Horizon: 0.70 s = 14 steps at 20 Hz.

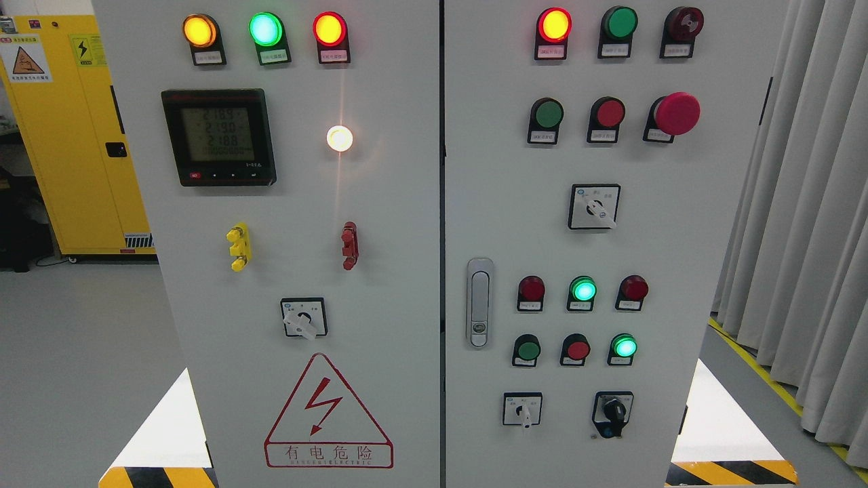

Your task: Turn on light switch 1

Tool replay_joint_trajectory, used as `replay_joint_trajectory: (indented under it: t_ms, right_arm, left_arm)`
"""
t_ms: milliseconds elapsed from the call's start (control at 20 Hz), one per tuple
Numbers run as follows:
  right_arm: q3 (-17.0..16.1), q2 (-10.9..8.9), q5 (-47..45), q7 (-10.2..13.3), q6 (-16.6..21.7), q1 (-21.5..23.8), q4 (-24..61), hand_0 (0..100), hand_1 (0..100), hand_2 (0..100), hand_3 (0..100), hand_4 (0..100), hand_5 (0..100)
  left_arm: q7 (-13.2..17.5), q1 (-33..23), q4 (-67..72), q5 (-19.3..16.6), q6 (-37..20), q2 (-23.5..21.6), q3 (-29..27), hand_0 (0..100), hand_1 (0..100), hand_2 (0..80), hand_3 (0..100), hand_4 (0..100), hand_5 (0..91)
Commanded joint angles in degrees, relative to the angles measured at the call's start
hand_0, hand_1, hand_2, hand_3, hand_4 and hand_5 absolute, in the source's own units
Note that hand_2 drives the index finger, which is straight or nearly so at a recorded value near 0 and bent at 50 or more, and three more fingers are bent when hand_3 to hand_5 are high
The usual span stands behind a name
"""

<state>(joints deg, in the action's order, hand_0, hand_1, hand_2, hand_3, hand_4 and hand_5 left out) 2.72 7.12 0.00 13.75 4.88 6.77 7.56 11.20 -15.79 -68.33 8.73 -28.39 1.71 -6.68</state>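
A grey electrical cabinet [393, 271] with two doors fills the head view. The left door carries lit yellow [199, 30], green [265, 29] and red lamps [329, 29], a digital meter [218, 136], a glowing white lamp [339, 138] and a white rotary switch [303, 318]. On the right door are a lit red lamp [554, 25], push buttons [546, 114], a red mushroom stop button [677, 113], rotary switches [594, 207] and a black selector knob [614, 411]. I cannot tell which control is light switch 1. Neither hand shows.
A door handle [479, 302] sits at the right door's left edge. A yellow safety cabinet [81, 135] stands at the back left. Grey curtains [807, 203] hang at the right. Yellow-black floor markings [732, 472] flank the cabinet base.
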Motion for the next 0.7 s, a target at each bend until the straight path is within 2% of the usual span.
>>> replay_joint_trajectory:
  t_ms: [0,50,100,251,301,351,401,451,651]
  right_arm:
    - [0.1,0.0,-1.7,0.0,0.0,0.0,0.0,0,50,4,0,0,0]
    - [0.0,0.0,-1.7,0.0,0.0,0.0,0.0,0,50,4,0,0,0]
    - [0.0,0.0,-1.7,0.0,0.0,0.0,0.0,0,50,4,0,0,0]
    - [0.0,0.0,-1.7,0.0,0.0,0.0,0.0,0,50,4,0,0,0]
    - [0.0,0.0,-1.7,0.0,0.0,0.0,0.0,0,50,4,0,0,0]
    - [0.0,0.0,-1.7,0.0,0.0,0.0,0.0,0,50,4,0,0,0]
    - [0.0,0.0,-1.7,0.0,0.0,0.0,0.0,0,50,4,0,0,0]
    - [0.0,0.0,-1.7,0.0,0.0,0.0,0.0,0,50,4,0,0,0]
    - [0.0,0.0,-1.7,0.0,0.0,0.0,0.0,0,50,4,0,0,0]
  left_arm:
    - [7.2,-1.0,42.8,2.0,-0.2,-0.1,-4.9,7,18,26.5,56,47,6.9]
    - [8.4,-1.0,45.8,1.6,0.0,-0.1,-4.8,7,18,23.9,52,44,4.2]
    - [9.0,-0.9,48.4,1.6,0.4,0.0,-4.8,9,18,14.7,41,36,0.0]
    - [9.1,-0.4,53.8,0.4,4.9,-0.3,-2.5,12,18,2.2,24,23,0.0]
    - [9.2,-0.4,54.4,0.0,7.6,-0.6,-0.3,13,22,0.0,17,19,0.0]
    - [9.2,-0.4,54.6,-0.1,10.1,-1.0,1.4,16,26,0.0,10,13,0.0]
    - [9.2,-0.4,55.1,-0.1,11.5,-1.2,2.9,23,27,0.0,4,9,0.0]
    - [9.2,-0.4,55.9,-0.1,11.9,-1.2,4.2,27,27,0.0,0,0,0.0]
    - [9.1,0.9,58.4,-0.6,13.2,-1.8,10.5,31,25,0.0,0,0,0.0]
